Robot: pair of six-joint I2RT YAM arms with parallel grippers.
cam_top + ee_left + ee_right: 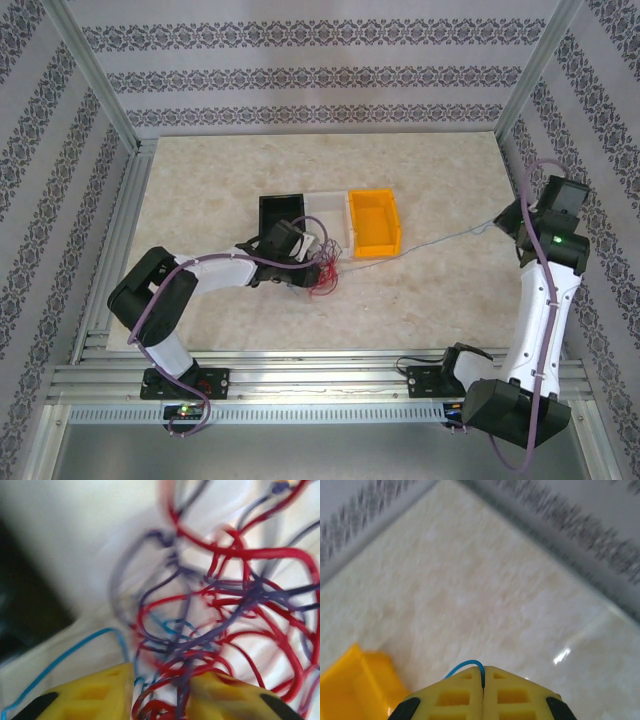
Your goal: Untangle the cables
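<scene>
Just off the orange bin's [373, 220] near-left corner lie the cables [325, 272]: 1 tangled bunch on the table [420, 300], apart from the bin. In the left wrist view the bunch [235, 605] is red & dark purple loops crossing over each other. It is too knotted and blurred to count single wires.

1 blue cable [65, 655] leaves the bunch. In the top view it reads as a thin pale line [450, 238] passing the orange bin's near side and running right to the right gripper [507, 228], well to the right of that bin. In the right wrist view the right gripper [483, 669] is clenched on the blue cable [467, 666], w/ a small loop poking out above the pads. The orange bin [350, 685] sits at lower left.

The left gripper [312, 252] is at the bunch, left of the orange bin. Up close [162, 672] its 2 yellow fingers [95, 695] stand apart w/ red & purple strands between them. Whether they pinch those strands I cannot tell.

Bins: 3 in a row. The white bin [328, 203] touches the orange bin's left side, and the black bin [283, 210] is next left.
</scene>
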